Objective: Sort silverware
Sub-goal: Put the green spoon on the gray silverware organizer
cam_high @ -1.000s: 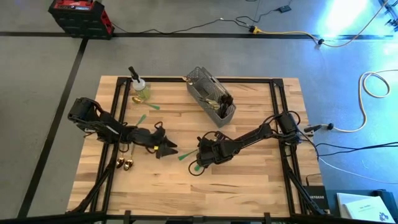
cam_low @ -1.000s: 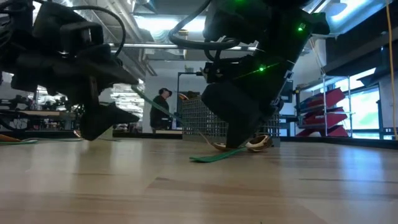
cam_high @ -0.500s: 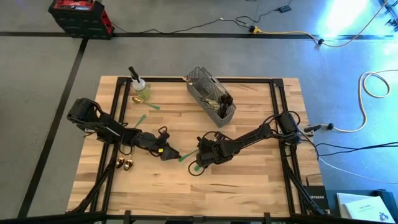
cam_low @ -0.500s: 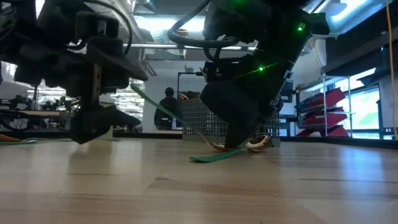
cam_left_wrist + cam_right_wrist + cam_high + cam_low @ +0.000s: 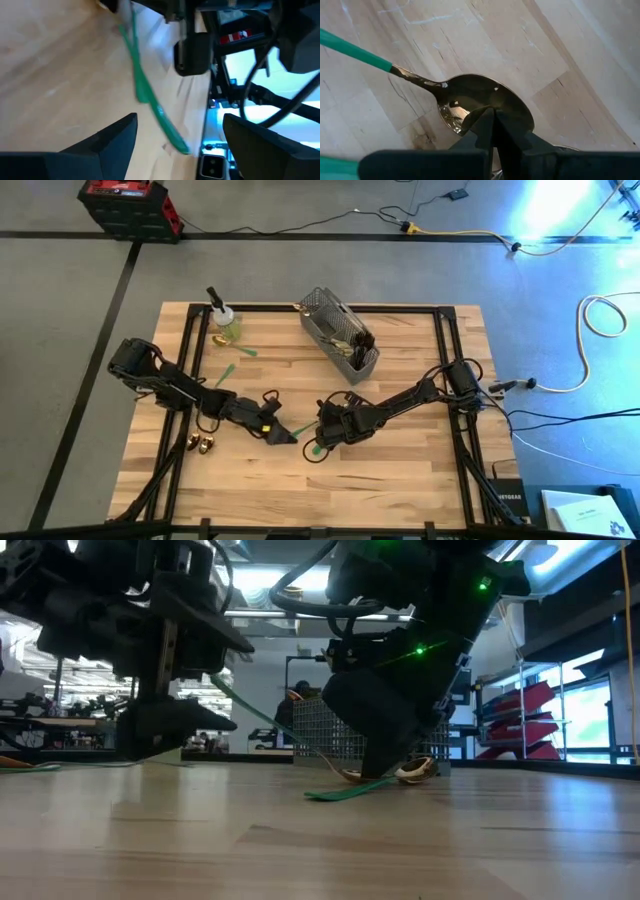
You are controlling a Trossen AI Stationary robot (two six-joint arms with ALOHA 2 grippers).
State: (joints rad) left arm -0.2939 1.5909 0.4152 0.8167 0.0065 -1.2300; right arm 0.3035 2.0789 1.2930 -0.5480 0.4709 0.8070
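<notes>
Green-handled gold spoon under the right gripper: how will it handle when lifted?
The green-handled gold spoon is probably stiff and light: slim metal. Its polished bowl looks slippery, so it may pivot in the shut right gripper. Unlikely to roll.

Light wood-plank table [image 5: 400,480] is showing pale and tan strips, black frame rails. Spoon [image 5: 480,105] is showing a shiny gold bowl, teal-green handle. Caddy [image 5: 340,335] is grey wire mesh. Spray bottle [image 5: 226,325] is holding yellow-green liquid. Both arms are dark black.

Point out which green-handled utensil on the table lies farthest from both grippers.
The green-handled utensil lying alone near the spray bottle; some others sit by the right gripper, with the left gripper alongside.
</notes>
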